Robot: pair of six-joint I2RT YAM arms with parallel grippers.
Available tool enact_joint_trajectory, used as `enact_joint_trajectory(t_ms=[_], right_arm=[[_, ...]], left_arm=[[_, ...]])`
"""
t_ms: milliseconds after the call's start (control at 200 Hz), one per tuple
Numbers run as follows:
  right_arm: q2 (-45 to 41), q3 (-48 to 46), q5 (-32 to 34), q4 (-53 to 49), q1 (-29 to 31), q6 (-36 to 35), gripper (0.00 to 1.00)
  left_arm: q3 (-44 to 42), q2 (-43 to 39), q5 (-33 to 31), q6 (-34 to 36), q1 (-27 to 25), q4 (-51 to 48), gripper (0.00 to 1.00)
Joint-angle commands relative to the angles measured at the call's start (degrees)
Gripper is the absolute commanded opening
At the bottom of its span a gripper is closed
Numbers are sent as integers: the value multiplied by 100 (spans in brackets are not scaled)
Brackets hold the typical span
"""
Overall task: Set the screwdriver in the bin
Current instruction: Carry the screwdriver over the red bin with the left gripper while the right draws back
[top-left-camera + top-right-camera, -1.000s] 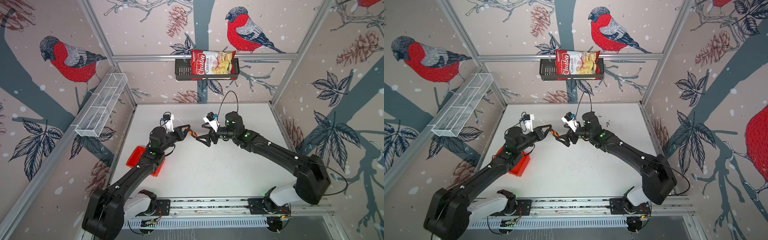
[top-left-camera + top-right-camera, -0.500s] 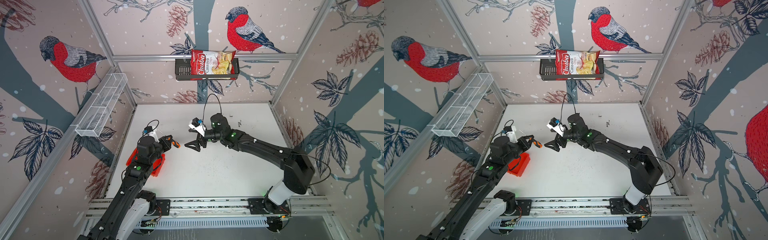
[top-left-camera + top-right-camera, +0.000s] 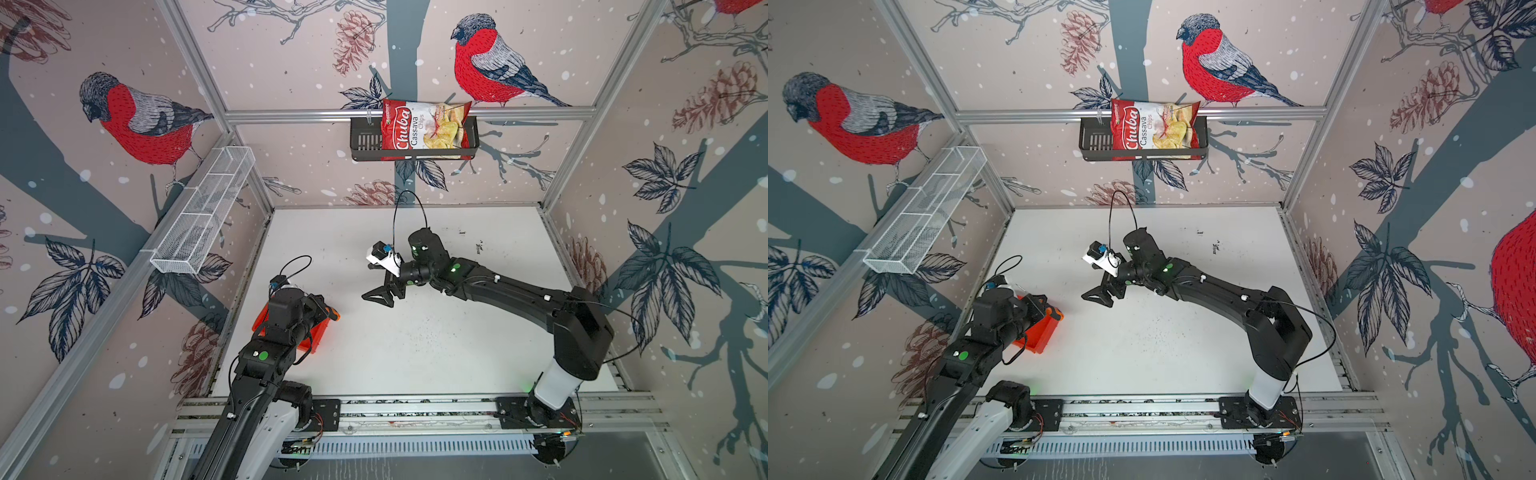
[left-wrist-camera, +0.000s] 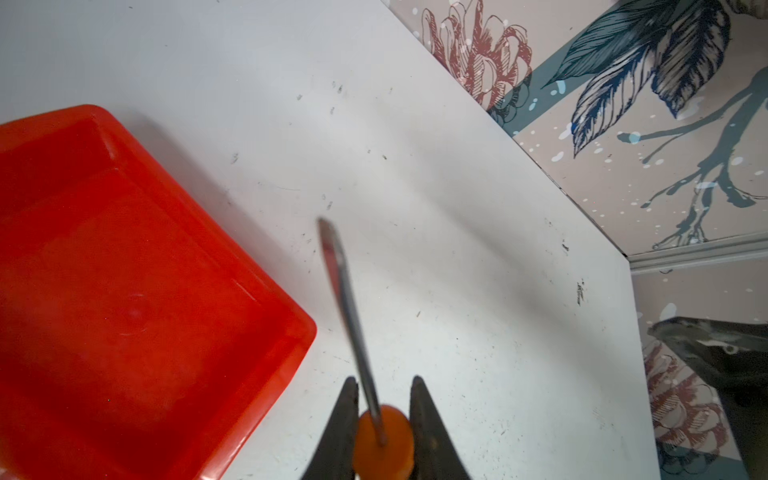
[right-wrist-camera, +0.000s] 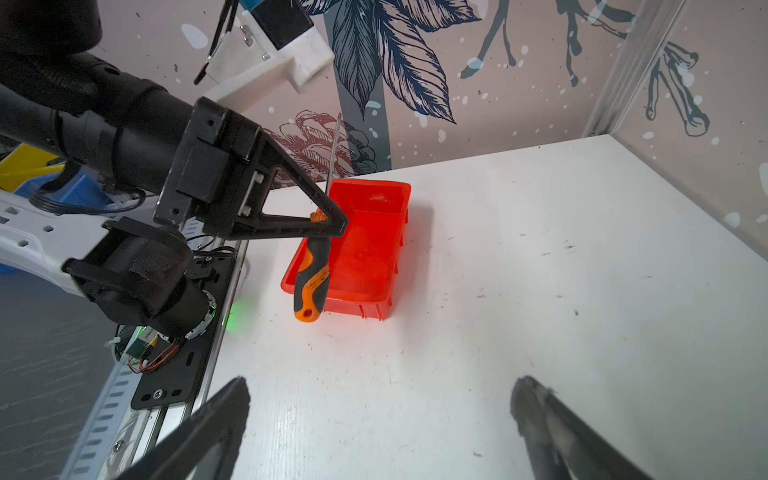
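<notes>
One screwdriver (image 5: 311,278) clamped in the left gripper (image 5: 328,224), beside one red bin (image 5: 374,257).
Gripped where handle meets shaft, handle hanging down, probably for carrying; the bin sits just beside this gripper, not yet under it. The second, right gripper (image 5: 382,382) hangs well apart, jaws wide, empty.

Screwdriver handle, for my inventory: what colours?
Screwdriver handle: orange and black, clearest in the right wrist view.

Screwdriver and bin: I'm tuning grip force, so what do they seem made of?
The screwdriver: orange-and-black handle looks like moulded plastic, possibly rubbery in the matte black parts; shaft thin, shiny silver, likely steel. The bin: glossy red-orange plastic, judging by soft highlights and moulded ribs on its outer wall.
</notes>
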Motion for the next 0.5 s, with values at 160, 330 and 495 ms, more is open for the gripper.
enact_joint_trajectory(t_ms=[160, 330, 495], right_arm=[[29, 54, -26, -236, 23, -417, 100], [104, 174, -13, -375, 31, -470, 100], [141, 177, -16, -403, 34, -461, 100]], left_arm=[[-56, 3, -537, -151, 36, -737, 5], [-136, 71, -829, -151, 151, -688, 6], [-203, 264, -813, 166, 599, -508, 6]])
